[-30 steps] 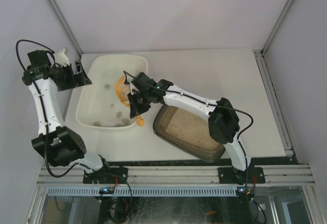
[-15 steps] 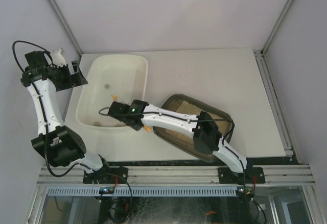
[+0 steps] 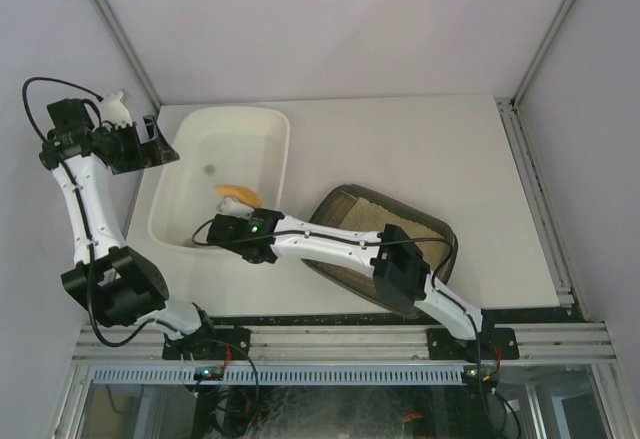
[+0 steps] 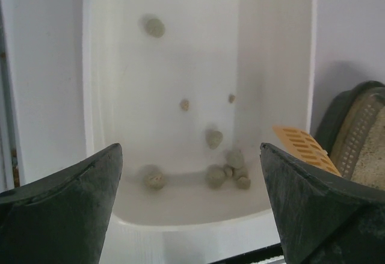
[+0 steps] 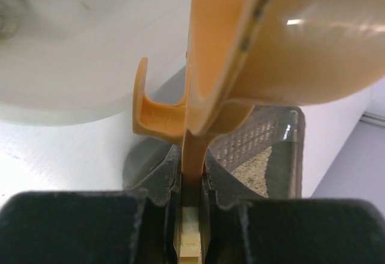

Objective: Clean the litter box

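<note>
While the right hand point(image 3: 236, 221) is clenched on the handle of the orange scoop point(image 3: 238, 194), the scoop hangs over the near end of the white tub point(image 3: 276, 127), where grey clumps point(image 4: 225, 171) lie. This looks like the dumping step. The litter box point(image 3: 438, 225) sits on the surface just right of the tub, under the right arm. The left hand point(image 3: 150, 144) is released, holding nothing, by the tub's left wall. Next, the scoop probably needs lifting clear of both rims, then a shallow pass through the sand.
</note>
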